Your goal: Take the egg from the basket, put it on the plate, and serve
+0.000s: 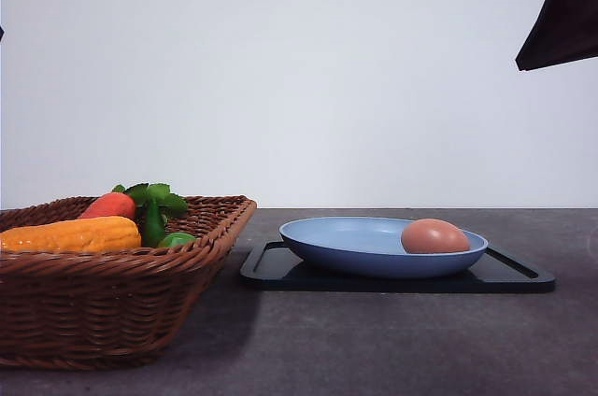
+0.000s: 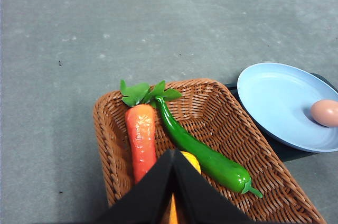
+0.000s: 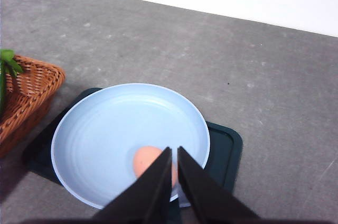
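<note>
The pinkish-brown egg (image 1: 434,236) lies on the right side of the light-blue plate (image 1: 355,242), which rests on a black tray (image 1: 280,270). In the right wrist view my right gripper (image 3: 174,151) hovers high over the plate (image 3: 116,129), shut on nothing, with the egg (image 3: 145,160) partly hidden behind its fingers. The brown wicker basket (image 1: 112,303) stands at the left. My left gripper (image 2: 173,152) is shut and empty above the basket (image 2: 211,113). In that view the egg (image 2: 325,112) and plate (image 2: 280,102) sit beside the basket.
In the basket lie an orange carrot (image 2: 140,139), a long green pepper (image 2: 206,158) and a yellow-orange vegetable (image 1: 70,233). Part of my right arm (image 1: 561,13) hangs at the top right. Grey tabletop (image 1: 392,340) stretches in front of the tray.
</note>
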Robot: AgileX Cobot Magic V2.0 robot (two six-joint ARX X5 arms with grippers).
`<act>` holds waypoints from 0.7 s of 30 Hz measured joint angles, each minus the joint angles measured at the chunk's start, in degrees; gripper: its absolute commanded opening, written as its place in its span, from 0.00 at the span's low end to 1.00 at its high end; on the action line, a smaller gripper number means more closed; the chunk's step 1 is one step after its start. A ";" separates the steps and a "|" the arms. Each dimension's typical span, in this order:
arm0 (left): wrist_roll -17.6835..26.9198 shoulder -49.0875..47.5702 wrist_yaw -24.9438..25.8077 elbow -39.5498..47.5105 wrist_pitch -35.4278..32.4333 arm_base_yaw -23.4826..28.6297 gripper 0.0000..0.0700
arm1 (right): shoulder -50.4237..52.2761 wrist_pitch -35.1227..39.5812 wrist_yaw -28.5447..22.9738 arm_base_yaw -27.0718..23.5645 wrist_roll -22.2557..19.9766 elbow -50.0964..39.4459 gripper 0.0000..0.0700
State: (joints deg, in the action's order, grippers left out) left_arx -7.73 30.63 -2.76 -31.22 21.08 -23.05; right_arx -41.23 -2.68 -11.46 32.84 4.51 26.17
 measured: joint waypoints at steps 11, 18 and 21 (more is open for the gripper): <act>1.04 -11.59 0.15 0.11 3.04 2.50 0.00 | 0.00 0.02 -0.44 0.00 0.00 0.00 0.00; 5.15 -22.14 0.09 0.40 2.21 14.34 0.00 | 0.00 0.00 -0.50 0.00 0.00 0.00 0.00; 5.98 -23.12 0.09 2.30 1.46 19.03 0.00 | 0.00 0.02 -0.50 0.00 0.00 0.00 0.00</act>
State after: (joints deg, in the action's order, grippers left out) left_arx -1.75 7.52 -2.68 -28.92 22.54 -4.02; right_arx -41.23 -2.66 -11.97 32.84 4.51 26.17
